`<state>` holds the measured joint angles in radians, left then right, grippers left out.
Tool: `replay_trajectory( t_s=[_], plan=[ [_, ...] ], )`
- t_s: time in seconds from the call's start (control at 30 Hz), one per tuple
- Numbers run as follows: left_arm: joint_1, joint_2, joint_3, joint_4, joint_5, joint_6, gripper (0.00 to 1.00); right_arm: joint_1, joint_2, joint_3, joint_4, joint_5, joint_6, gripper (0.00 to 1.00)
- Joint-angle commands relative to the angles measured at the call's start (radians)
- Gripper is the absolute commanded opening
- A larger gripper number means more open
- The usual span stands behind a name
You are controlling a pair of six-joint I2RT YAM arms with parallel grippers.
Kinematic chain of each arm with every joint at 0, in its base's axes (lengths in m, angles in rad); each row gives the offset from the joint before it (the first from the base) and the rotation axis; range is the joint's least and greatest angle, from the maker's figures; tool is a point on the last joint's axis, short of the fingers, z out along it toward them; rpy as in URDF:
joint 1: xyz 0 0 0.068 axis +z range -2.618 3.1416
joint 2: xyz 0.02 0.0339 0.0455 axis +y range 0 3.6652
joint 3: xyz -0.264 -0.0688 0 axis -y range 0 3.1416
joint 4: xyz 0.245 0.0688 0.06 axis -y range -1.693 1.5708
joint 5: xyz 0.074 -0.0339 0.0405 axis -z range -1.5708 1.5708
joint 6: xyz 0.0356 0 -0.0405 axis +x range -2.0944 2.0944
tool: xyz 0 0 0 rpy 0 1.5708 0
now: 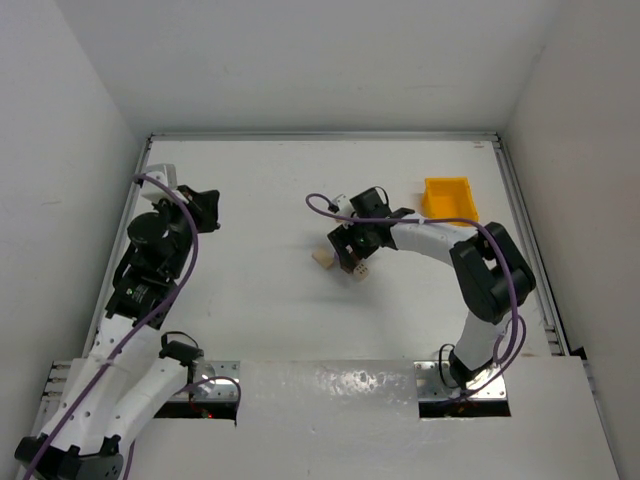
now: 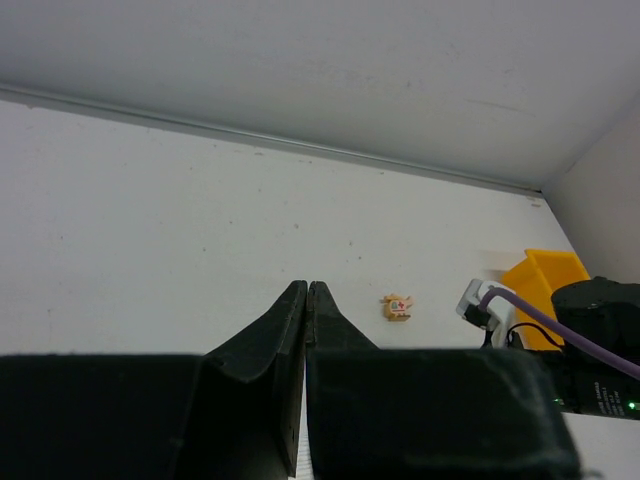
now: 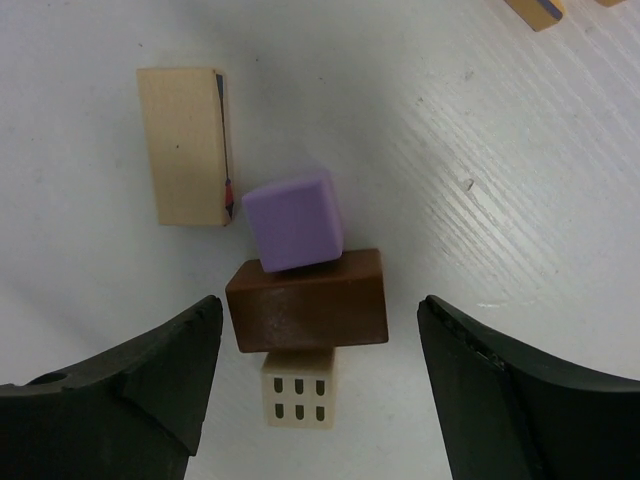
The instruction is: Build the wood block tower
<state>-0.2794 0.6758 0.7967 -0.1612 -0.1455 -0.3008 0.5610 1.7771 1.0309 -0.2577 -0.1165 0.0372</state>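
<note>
right end effector [image 3: 320,312] splayed, straddling tower [image 3: 296,222]

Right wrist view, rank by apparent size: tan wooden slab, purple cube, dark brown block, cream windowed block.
Dark brown block, tan wooden slab: too alike to rank.
Purple cube.
Cream windowed block, partly hidden.

Purple cube [image 3: 294,220] atop a dark brown block [image 3: 308,312], cream windowed block [image 3: 298,400] beneath it, tan slab [image 3: 180,145] beside it; right gripper [image 3: 320,310] spread around it.
</note>
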Motion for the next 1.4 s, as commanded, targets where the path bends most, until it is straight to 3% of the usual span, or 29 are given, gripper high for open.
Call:
replay_trajectory(
  t_s=[0.0, 0.2, 0.4, 0.6, 0.77, 0.9, 1.1, 1.37],
  plan=[
    [0.014, -0.016, 0.013, 0.032, 0.004, -0.004, 0.02, 0.008, 0.021, 0.063, -0.028, -0.015, -0.03, 0.76],
    [0.013, -0.019, 0.012, 0.037, 0.018, -0.008, 0.02, 0.01, 0.028, 0.061, -0.021, -0.009, 0.022, 0.61],
    [0.008, -0.042, 0.01, 0.042, 0.035, -0.015, 0.02, 0.065, -0.036, -0.035, 0.05, 0.05, 0.31, 0.55],
    [-0.018, -0.079, 0.006, 0.038, 0.023, -0.015, 0.03, 0.123, -0.082, -0.152, 0.149, 0.164, 0.62, 0.55],
    [-0.055, -0.117, 0.007, 0.038, 0.011, -0.015, 0.03, 0.197, -0.163, -0.248, 0.15, 0.427, 0.768, 0.56],
    [-0.092, -0.15, 0.007, 0.038, 0.004, -0.014, 0.03, 0.232, -0.174, -0.273, 0.147, 0.524, 0.901, 0.56],
    [-0.13, -0.179, 0.009, 0.032, -0.02, -0.011, 0.04, 0.244, -0.127, -0.209, 0.109, 0.626, 0.912, 0.57],
    [-0.145, -0.185, 0.01, 0.026, -0.028, -0.009, 0.04, 0.255, -0.058, -0.175, 0.117, 0.598, 0.909, 0.58]
  ],
)
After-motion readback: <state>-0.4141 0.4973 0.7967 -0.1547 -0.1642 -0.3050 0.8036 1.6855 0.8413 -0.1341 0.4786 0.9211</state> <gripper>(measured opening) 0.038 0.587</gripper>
